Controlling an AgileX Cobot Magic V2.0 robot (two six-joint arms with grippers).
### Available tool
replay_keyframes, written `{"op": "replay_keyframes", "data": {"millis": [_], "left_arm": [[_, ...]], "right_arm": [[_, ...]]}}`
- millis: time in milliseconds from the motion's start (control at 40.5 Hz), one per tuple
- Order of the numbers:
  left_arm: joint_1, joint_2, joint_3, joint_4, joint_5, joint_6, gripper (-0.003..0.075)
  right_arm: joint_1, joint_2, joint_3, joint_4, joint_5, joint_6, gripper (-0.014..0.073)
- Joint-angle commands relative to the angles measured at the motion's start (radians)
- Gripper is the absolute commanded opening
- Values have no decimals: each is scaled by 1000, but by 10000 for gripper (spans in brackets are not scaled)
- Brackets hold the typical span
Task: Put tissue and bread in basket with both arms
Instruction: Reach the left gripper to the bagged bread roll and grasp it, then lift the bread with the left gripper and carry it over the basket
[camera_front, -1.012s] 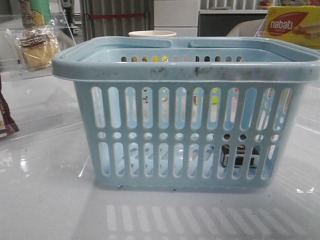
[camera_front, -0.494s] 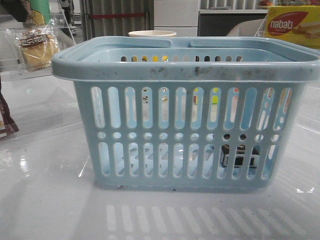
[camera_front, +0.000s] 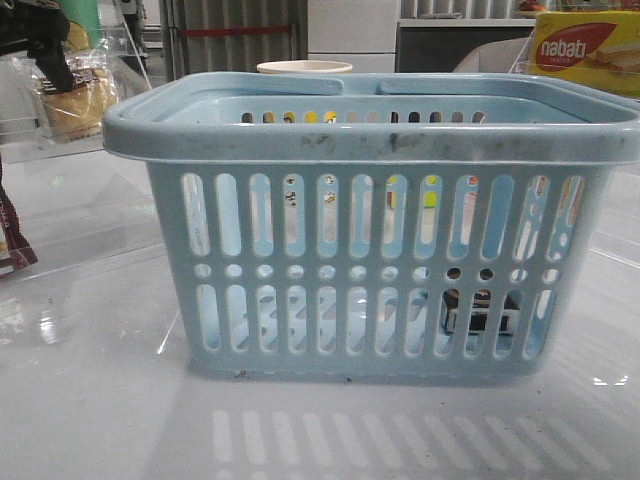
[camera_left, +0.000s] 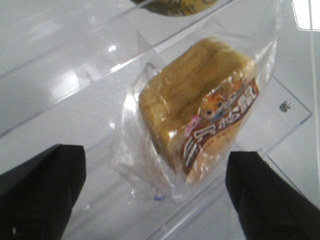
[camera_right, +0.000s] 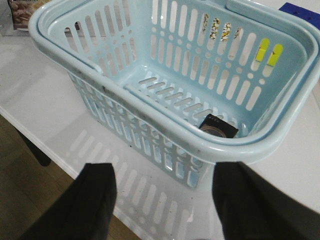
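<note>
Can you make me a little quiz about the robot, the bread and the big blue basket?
1. True or false: the tissue is already lying inside the basket.
2. Where is the bread right now? A) in the basket B) on a clear plastic shelf C) squeezed in the right claw
3. Fill in the blank: the left claw is ____ , with a finger on each side of the bread packet.

Key:
1. True. The small black and white pack sits on the basket floor, in a corner.
2. B. It rests on the clear shelf, outside the basket.
3. Open. The fingers are spread wide and not touching the packet. The right claw is open too.
</note>
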Motion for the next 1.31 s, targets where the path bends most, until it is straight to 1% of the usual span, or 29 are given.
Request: {"op": "replay_keyframes", "data": {"millis": [0,99,173,321,395,592,740,839,1012,1283], "left_arm": [[-2,-37,-42,-18,-129,-11,623],[-2,-30,-42,-18,-168,-11,610],[-2,-30,-42,-18,-191,-11,564],[-2,-28,-42,-18,-217,-11,411],[-2,-28,-42,-18,-217,-11,347],[-2,-28,-42,-18,-217,-11,207],[-2,-28,-42,-18,-217,-11,130],[-2,-28,-42,-18,-214,-11,93],[-2,-48,-43,-26,-149,-11,92],[-4,-138,-43,-115,-46,-11,92]], "right_arm": [[-1,-2,-28,6,-70,-11,518],[-1,-2,-28,6,-70,-11,518],[-1,-2,-28,6,-70,-11,518],[-1,-2,-28,6,-70,-11,518],[-1,-2,-28,6,-70,-11,518],[-1,-2,-28,6,-70,-11,518],[-1,-2,-28,6,-70,-11,518],[-1,-2,-28,6,-70,-11,518],[-1,-2,-28,6,-70,-11,518],[-1,-2,-28,6,-70,-11,518]]}}
